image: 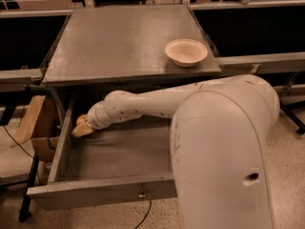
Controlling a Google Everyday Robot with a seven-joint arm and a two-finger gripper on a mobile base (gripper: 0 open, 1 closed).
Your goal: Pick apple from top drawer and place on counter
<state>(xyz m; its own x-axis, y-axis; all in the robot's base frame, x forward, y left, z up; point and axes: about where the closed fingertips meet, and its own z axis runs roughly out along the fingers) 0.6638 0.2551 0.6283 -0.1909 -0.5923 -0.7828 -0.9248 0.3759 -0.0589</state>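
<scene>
The top drawer point(102, 192) is pulled fully out beneath the tabletop point(124, 42), with its front panel nearest you and a small metal fitting point(141, 193) at the centre of that panel. Note that the drawer floor is bare across the middle and right, so most of the open room lies there. The rear left corner, under the front edge of the tabletop, is the tight spot. The tabletop carries only a cream bowl point(186, 52) near its front right corner, just inside the edge, and the rest of its surface is free. The arm point(143, 106) reaches from the large white housing point(224, 147) at lower right, runs leftward just below the tabletop edge, and angles down into the drawer. The gripper point(81, 130) sits at the rear left corner, close against the left drawer wall point(62, 149). A small reddish round shape, probably the apple point(81, 120), shows directly above the gripper tip and touches or overlaps it. You cannot tell from this view whether the gripper is spread or closed on it. A cardboard box point(43, 144) stands outside the drawer, just left of it.
</scene>
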